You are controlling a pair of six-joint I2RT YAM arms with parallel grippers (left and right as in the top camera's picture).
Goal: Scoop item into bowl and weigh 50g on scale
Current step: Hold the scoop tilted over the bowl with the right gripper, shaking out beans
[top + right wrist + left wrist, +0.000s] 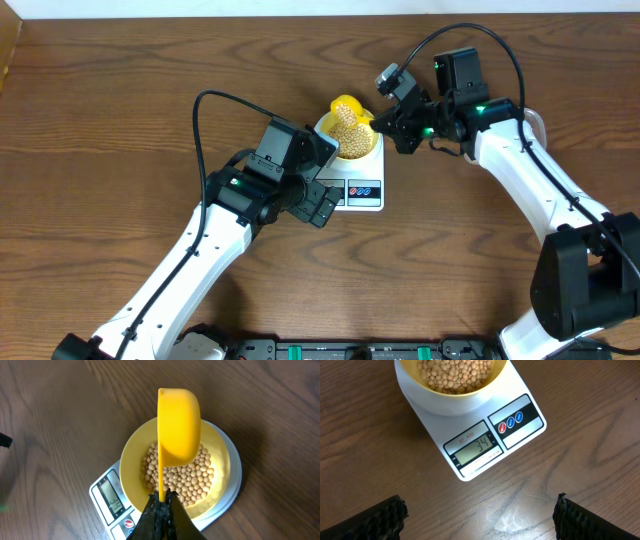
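The right claw (161, 502) is pinching the thin handle of the yellow scoop (179, 427), with its jaws pressed together on it. The scoop is hanging just ahead of the claw's tips, turned on its side. Its mouth is facing away from the wrist camera, but from overhead I can see beans inside. The bowl (131, 457) is sitting below and ahead of this claw, on the round platform of the scale (107, 492). The left claw (480, 517) is standing spread wide and gripping nothing. It is hovering over the bare table (370, 460), and the display (476, 446) is lying just ahead of its tips, showing 34.

In my judgement the step in hand is adding beans (192, 477) until the display is showing fifty. For doing this well, the scoop should be tipping only a little at a time, over the middle of the bowl, so that nothing is bouncing over the rim. It should not be touching the bowl, because the pressure would be spoiling the reading.

The beans are looking small, round, smooth and tan. They are lying loose in a shallow layer under the scoop, covering the bottom and leaving much of the yellow wall bare.
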